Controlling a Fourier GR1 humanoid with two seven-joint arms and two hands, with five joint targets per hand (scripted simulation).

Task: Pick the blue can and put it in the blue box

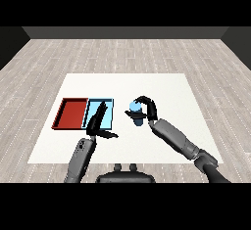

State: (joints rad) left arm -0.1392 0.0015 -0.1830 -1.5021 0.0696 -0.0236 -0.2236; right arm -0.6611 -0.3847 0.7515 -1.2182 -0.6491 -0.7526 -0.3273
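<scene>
The blue can stands upright on the white table, just right of the light blue tray. My right hand is curled round the can from its right side, fingers arching over the top and thumb low on the front. My left hand lies over the light blue tray with straight fingers pointing away from me and the thumb sticking out to the right; it holds nothing. Part of the blue tray's floor is hidden under that hand.
A red tray lies directly left of the blue one, sharing a wall. The white table stretches wide behind and to the right of the can. Wooden floor surrounds the table.
</scene>
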